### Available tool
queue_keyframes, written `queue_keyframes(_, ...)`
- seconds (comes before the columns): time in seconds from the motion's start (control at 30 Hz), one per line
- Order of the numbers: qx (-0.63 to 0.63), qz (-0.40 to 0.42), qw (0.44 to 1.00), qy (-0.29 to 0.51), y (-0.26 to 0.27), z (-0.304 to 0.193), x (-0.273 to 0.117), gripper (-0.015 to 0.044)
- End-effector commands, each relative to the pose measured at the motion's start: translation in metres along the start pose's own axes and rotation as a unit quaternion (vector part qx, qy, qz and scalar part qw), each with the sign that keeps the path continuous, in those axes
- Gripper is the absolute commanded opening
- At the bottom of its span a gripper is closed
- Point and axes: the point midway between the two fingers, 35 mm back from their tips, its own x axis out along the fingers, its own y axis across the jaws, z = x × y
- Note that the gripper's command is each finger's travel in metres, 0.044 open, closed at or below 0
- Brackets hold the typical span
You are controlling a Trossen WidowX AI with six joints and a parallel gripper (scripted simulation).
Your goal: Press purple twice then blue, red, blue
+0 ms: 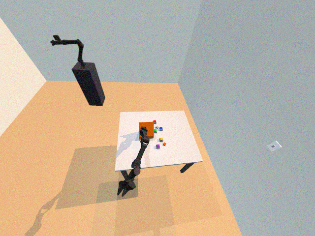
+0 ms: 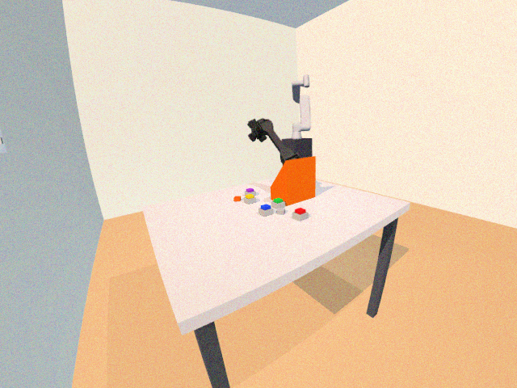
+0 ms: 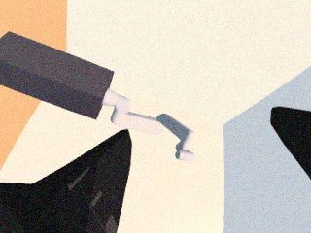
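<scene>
The black six-joint arm [image 1: 138, 157] reaches up from the orange block on the table, and its black parallel-jaw gripper [image 2: 255, 130] hangs high in the air above the white square table [image 2: 233, 250], released, jaws spread wide with nothing between them. In the wrist view the two dark fingers frame only walls, a dark pedestal block [image 3: 54, 81] and a pale second arm [image 3: 152, 123] mounted on it. A tall orange slanted block [image 2: 296, 180] stands on the table at the arm's base, well to the side of the gripper. The buttons sit on small grey bases beside it. The purple square button [image 2: 250, 191] lies at the far end of the cluster, touching or just beside the yellow button [image 2: 249, 196], with a small orange cube [image 2: 237, 198] near them. The blue button [image 2: 265, 208] sits toward the middle, just beside the green button [image 2: 278, 201] and a small grey cube [image 2: 280, 210]. The red button [image 2: 300, 212] sits at the other end, near the orange block's foot
</scene>
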Motion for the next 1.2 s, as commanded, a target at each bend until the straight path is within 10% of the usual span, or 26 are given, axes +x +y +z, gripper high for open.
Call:
queue_keyframes(0.0,0.005,0.005,1.0,-0.003,0.002,0.003,-0.001,0.04)
queue_keyframes(0.63,0.273,0.416,0.843,-0.204,0.093,0.23,-0.212,0.04)
queue_keyframes(1.17,0.211,0.641,0.677,-0.294,0.078,0.26,-0.469,0.04)
